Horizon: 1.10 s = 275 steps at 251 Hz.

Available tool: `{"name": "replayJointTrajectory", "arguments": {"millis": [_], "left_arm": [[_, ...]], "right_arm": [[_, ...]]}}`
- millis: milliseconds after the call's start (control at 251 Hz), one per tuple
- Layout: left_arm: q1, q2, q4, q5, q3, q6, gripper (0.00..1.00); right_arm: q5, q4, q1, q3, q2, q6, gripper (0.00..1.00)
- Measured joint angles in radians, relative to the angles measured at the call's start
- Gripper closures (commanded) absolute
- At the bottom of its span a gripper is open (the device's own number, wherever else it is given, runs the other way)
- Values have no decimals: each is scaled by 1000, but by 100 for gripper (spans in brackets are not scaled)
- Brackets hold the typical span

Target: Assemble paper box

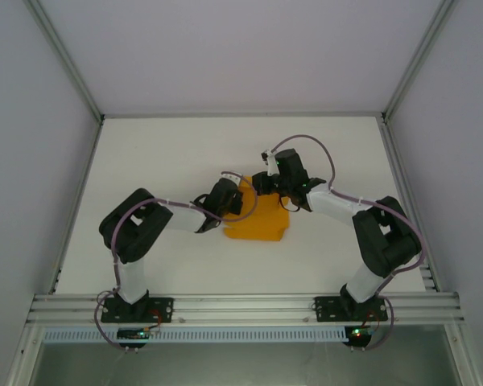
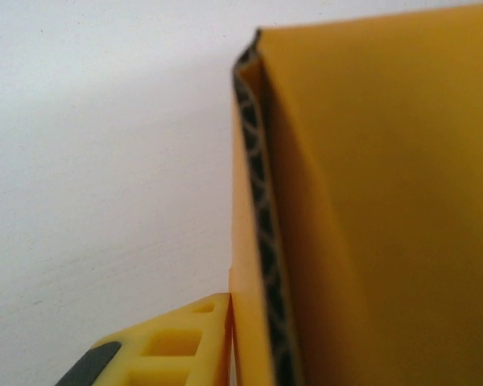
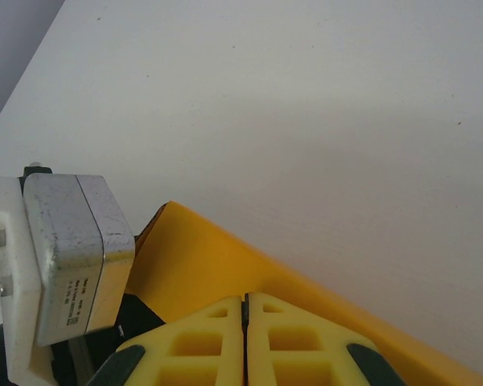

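Note:
The paper box is orange-yellow card, partly folded, lying mid-table between the two arms. My left gripper meets it from the left. In the left wrist view one yellow finger lies flat against an upright doubled wall of the box, and the card hides the other finger. My right gripper sits at the box's far right corner. In the right wrist view its jaws are shut on a thin dark card edge, their tips over a sloping orange panel.
The white table is ringed by grey enclosure walls and an aluminium rail at the near edge. The left arm's grey camera block stands close to the right gripper's left side.

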Motion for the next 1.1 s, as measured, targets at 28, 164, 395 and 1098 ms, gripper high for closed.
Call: {"name": "replayJointTrajectory", "arguments": {"millis": [28, 164, 395, 1098], "left_arm": [[0, 0, 1, 3, 0, -1, 74], [0, -9, -1, 18, 0, -3, 73], [0, -17, 2, 11, 0, -3, 73], [-15, 4, -27, -154, 36, -57, 100]], "right_arm": [[-1, 0, 0, 0, 0, 0, 93], [-2, 0, -1, 0, 0, 0, 93], [-2, -1, -1, 4, 0, 0, 93], [-43, -50, -24, 11, -43, 13, 34]]}}
